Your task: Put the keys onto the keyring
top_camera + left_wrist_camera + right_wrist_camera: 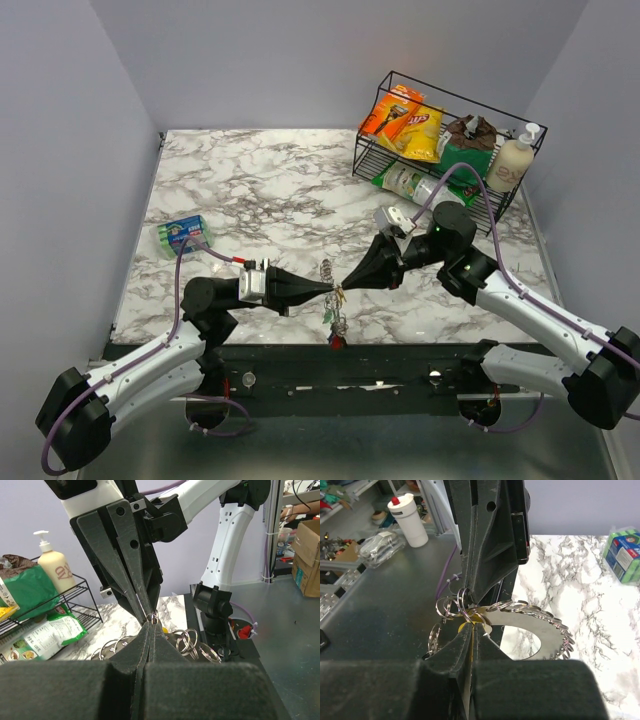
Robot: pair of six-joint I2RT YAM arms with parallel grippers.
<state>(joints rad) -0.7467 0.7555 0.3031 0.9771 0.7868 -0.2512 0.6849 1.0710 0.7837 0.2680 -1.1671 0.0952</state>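
Silvery keyring [547, 616] hangs between the tips — left tool [325, 288] clamped on it, right tool [346, 286] clamped on the keys [333, 320].

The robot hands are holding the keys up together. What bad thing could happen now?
The left gripper and right gripper both pinch with just their tips, so the keyring could slip out. The keys dangle near the table's front edge and might fall off it.

My left pincer [328, 289] and right pincer [346, 286] are matt black plastic, finely ridged. At their tips the keyring [556, 626] is bright, polished metal. The keys [332, 322] under them have coloured plastic heads. The table [260, 190] beyond is smooth, marble-patterned.
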